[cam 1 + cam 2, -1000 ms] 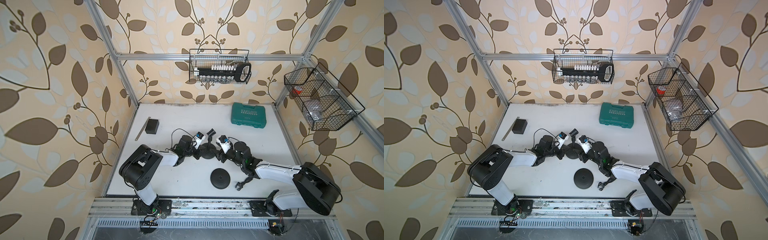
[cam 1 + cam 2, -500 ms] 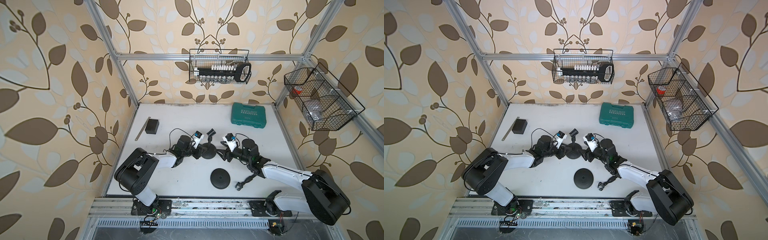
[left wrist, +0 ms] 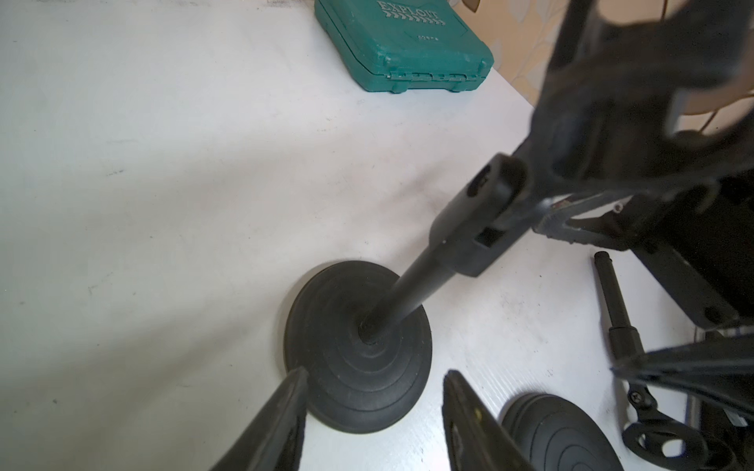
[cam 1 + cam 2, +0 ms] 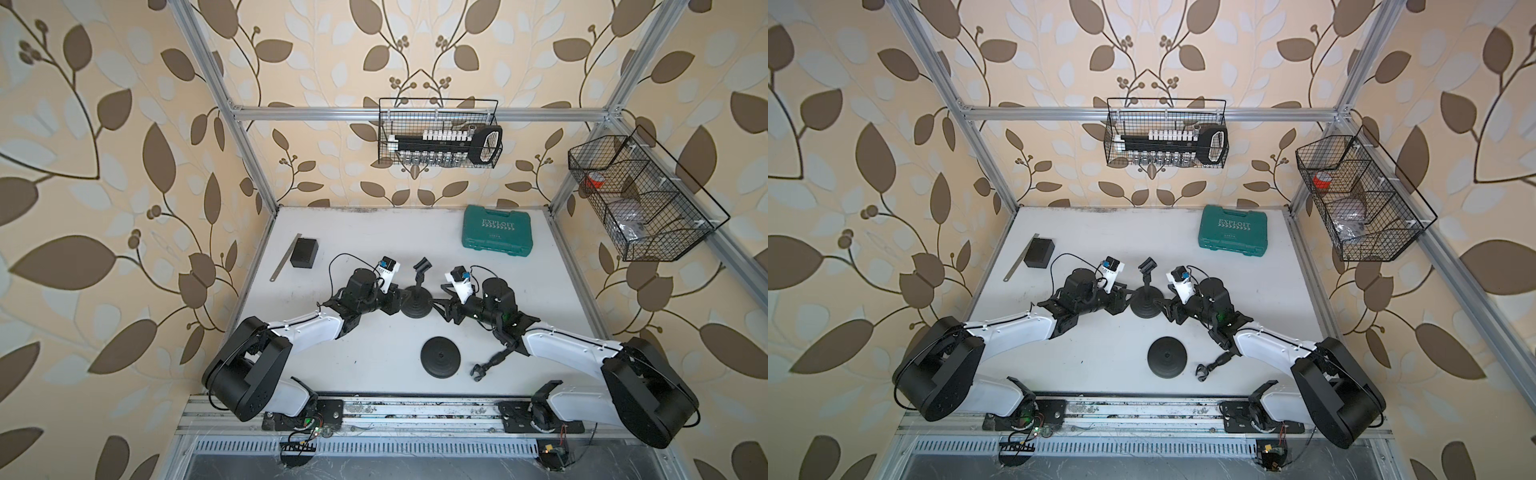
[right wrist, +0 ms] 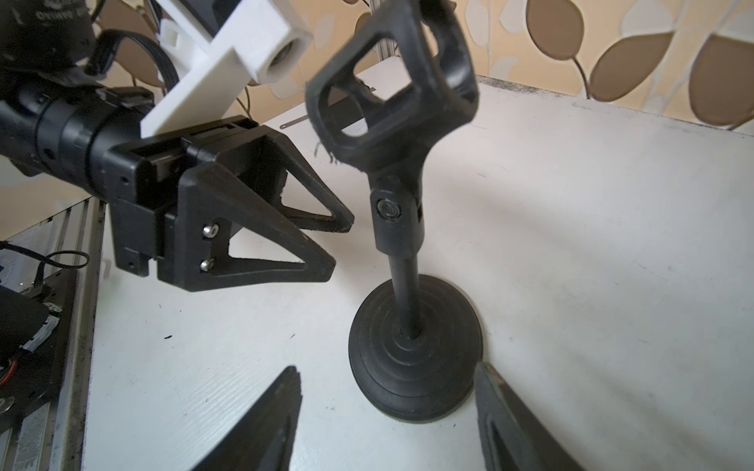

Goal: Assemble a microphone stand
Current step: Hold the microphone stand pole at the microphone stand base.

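Black stand (image 4: pixel 417 309) upright at mid-tabletop (image 4: pixel 374 232): thin pole (image 5: pixel 404 285) seated in the centre of a round, ribbed base (image 5: pixel 412 379), with a hinged open-frame clip (image 5: pixel 398 163) on top, tilted off the pole's line. Nearer the front and well apart, a spare base (image 4: pixel 440 357) lying flat, dome up. Just beside it, a loose pole (image 4: pixel 492 363) lying flat, clamp end toward the front edge.

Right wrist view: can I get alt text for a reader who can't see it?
An assembled black microphone stand stands upright on a white table, its round base between the fingertips of the open right gripper. The left gripper, also open, is beside the stand, not touching it.
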Action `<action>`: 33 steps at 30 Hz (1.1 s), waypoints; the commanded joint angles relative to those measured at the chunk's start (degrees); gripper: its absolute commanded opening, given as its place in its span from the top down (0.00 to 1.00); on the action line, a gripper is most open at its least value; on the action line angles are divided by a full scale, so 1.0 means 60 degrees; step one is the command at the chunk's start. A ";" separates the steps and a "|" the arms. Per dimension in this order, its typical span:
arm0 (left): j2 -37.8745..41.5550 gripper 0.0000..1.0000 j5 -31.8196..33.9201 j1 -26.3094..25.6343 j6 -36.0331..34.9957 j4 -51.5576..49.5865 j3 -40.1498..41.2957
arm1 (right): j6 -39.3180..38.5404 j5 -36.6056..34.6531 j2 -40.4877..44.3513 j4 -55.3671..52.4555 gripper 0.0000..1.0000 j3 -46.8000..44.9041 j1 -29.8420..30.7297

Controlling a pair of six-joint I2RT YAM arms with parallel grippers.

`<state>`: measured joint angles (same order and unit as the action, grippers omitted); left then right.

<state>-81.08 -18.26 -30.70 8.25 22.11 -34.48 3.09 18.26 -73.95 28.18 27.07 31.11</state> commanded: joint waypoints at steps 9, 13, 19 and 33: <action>0.0274 0.41 0.0995 0.0033 0.0157 0.0509 -0.0069 | -0.1292 0.2771 0.0255 -0.1276 0.41 0.1179 -0.1472; 0.0244 0.42 0.1408 -0.0009 0.0250 0.0350 -0.0223 | -0.1645 0.3408 -0.0111 -0.1549 0.44 0.1761 -0.1732; 0.0025 0.41 0.1152 -0.0001 0.0310 0.0296 -0.0475 | -0.1756 0.3717 -0.0610 -0.1630 0.42 0.2298 -0.1818; -0.0796 0.40 0.0583 0.0002 -0.0012 0.0948 -0.0670 | -0.1966 0.4768 -0.1971 -0.1455 0.45 0.2771 -0.1817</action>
<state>-85.21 -12.32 -30.72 9.26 24.38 -36.77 -7.46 43.51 -84.25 19.07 41.50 20.45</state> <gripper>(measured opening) 0.602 0.558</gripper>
